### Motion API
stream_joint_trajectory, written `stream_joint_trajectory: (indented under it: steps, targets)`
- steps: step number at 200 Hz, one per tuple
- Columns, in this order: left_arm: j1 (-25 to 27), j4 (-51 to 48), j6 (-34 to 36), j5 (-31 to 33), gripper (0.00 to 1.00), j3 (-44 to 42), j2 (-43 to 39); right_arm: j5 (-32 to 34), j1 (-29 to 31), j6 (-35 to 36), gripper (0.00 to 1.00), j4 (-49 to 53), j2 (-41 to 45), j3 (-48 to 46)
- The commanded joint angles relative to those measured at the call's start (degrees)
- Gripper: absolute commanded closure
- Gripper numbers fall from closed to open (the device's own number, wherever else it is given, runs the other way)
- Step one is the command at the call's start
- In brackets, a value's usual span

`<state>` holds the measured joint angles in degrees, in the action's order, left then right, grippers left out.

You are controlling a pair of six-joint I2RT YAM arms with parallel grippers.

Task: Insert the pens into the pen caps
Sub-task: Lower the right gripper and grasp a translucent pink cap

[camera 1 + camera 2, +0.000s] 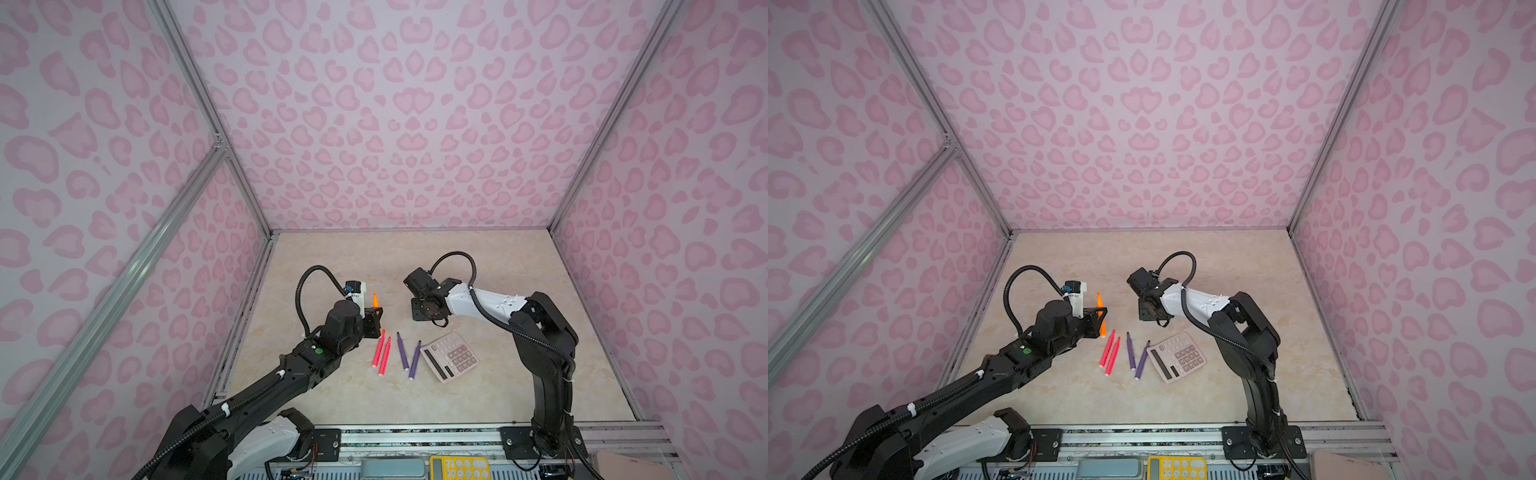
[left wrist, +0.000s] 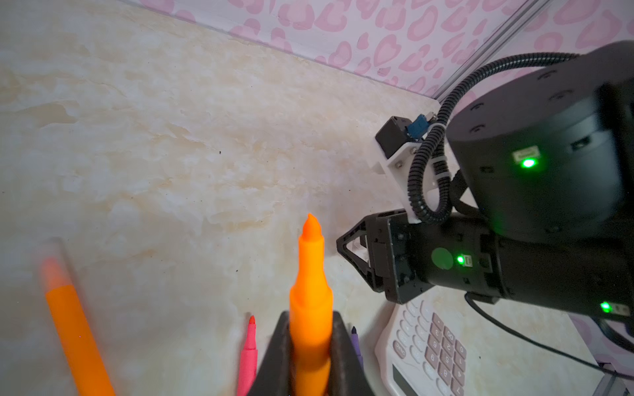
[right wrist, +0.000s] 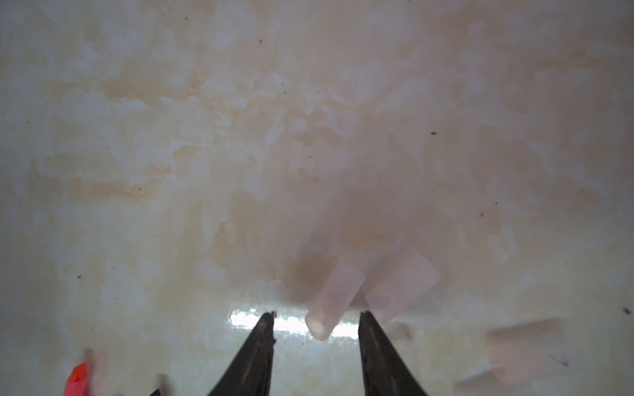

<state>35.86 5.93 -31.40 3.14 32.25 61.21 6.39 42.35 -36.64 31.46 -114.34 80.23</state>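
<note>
My left gripper (image 1: 376, 318) (image 2: 310, 346) is shut on an orange pen (image 1: 375, 302) (image 2: 310, 274), held off the table with its bare pointed tip towards the back wall. A second orange pen (image 2: 77, 336) shows blurred beside it in the left wrist view, its tip under something clear. Two pink-red pens (image 1: 381, 353) and two purple pens (image 1: 408, 355) lie side by side on the table. My right gripper (image 1: 435, 319) (image 3: 317, 320) is open and low over the table. One clear pen cap (image 3: 334, 300) lies between its fingertips, touching neither; others (image 3: 401, 286) (image 3: 525, 346) lie beside it.
A pink calculator (image 1: 451, 357) lies just right of the purple pens, under my right wrist. Pink patterned walls (image 1: 415, 124) close in the marble table (image 1: 374, 399) at the back and both sides.
</note>
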Motion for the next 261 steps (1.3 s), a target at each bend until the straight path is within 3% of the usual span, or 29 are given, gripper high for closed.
stream_joint_trajectory:
  steps: [1, 197, 240, 261]
  targets:
    - [0.0, 0.92, 0.55, -0.44, 0.97, 0.61, -0.04, -0.18, 0.19, -1.55, 0.57, -0.82, -0.62, -0.88]
    - [0.18, 1.34, 0.54, -1.48, 0.97, 0.97, 0.78, 0.81, 0.13, -0.3, 0.55, 2.09, -5.79, 3.43]
    - [0.26, 1.36, 0.46, -1.45, 0.97, 0.77, 0.48, 1.22, 0.14, -0.33, 0.57, 2.42, -6.28, 3.8]
    - [0.27, 1.27, 0.46, -1.63, 0.97, 0.94, 0.66, 1.08, 0.11, -0.36, 0.64, 2.65, -6.67, 3.97]
